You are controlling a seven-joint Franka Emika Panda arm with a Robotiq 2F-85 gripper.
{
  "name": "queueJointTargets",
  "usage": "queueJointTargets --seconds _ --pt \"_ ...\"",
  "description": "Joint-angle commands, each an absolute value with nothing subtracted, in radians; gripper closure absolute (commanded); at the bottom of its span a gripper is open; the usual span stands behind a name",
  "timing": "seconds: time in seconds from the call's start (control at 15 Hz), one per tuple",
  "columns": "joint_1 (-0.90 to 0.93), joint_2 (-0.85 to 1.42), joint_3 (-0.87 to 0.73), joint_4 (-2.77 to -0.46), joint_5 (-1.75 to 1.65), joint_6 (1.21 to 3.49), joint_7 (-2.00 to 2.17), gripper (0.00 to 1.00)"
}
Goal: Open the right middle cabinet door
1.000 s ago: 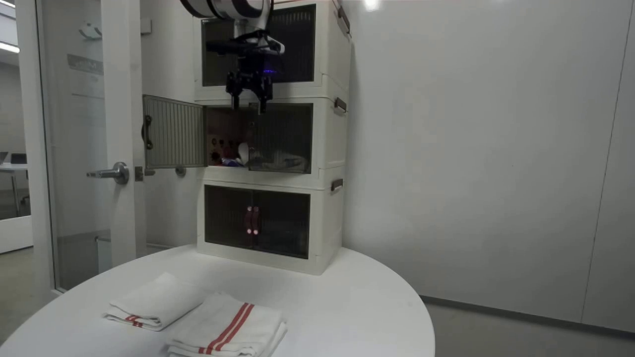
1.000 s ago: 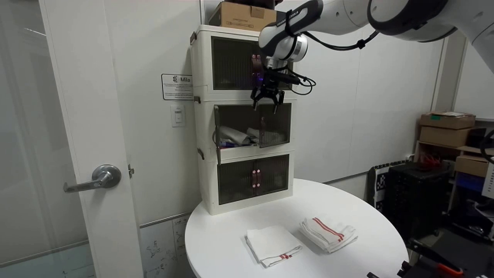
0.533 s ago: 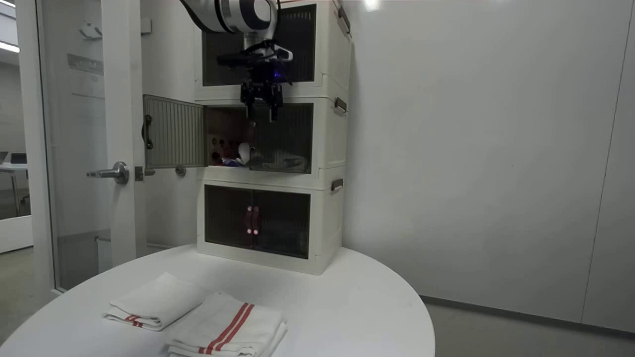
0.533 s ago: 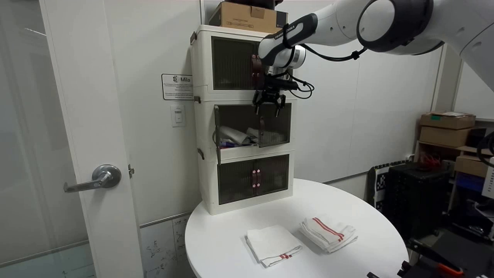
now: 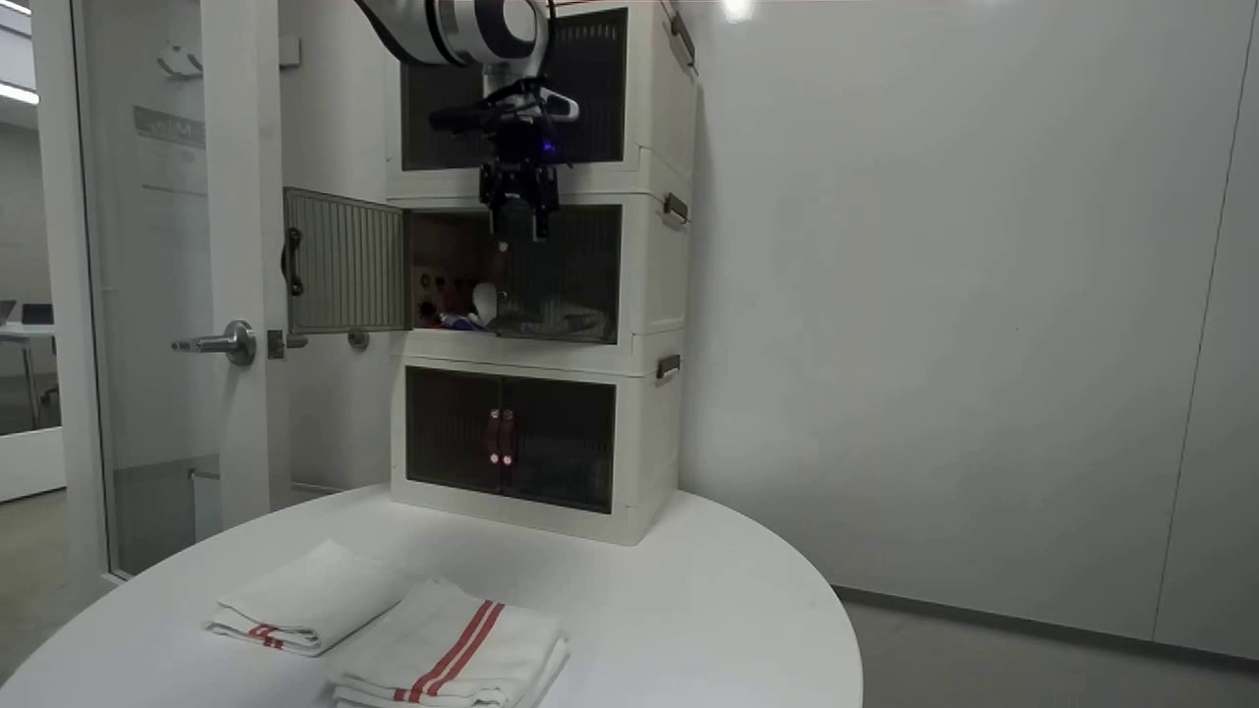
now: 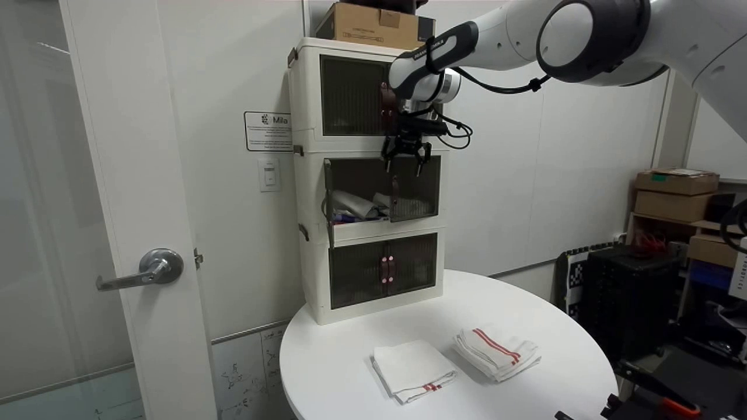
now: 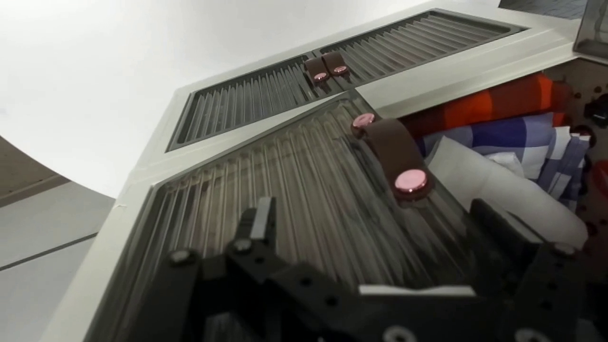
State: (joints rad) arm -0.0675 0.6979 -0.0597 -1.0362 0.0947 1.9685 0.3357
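The cabinet (image 5: 521, 351) is a white stack of three tiers with dark fronts, in both exterior views (image 6: 356, 235). Its right middle door (image 5: 566, 280) stands slightly ajar (image 6: 419, 192). In the wrist view the ribbed tinted door (image 7: 285, 180) fills the middle, with its brown strap handle (image 7: 392, 142) near its free edge. My gripper (image 5: 521, 238) hangs pointing down at the door's upper part, open and empty (image 6: 404, 171). In the wrist view the gripper's jaws (image 7: 373, 209) stand wide apart. One finger is over the pane, the other by the free edge. I cannot tell whether it touches.
The left middle door (image 5: 346, 263) stands wide open, showing cloths (image 7: 503, 128) and a white roll (image 7: 503, 190) inside. Two folded towels (image 6: 414, 370) (image 6: 496, 353) lie on the round white table (image 6: 327, 361). A cardboard box (image 6: 367, 26) sits on top.
My open gripper has moved lower and toward the right door, then nearly stopped in the last half second. The right middle door's free edge has shifted slightly toward the cabinet.
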Motion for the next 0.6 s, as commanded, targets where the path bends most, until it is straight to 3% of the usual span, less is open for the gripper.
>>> queueJointTargets --seconds 0.0,0.53 --pt "-0.061 0.687 -0.090 -1.023 0.058 1.931 0.376 0.00" --pt "-0.072 0.544 -0.100 -1.220 0.060 1.916 0.403 0.00"
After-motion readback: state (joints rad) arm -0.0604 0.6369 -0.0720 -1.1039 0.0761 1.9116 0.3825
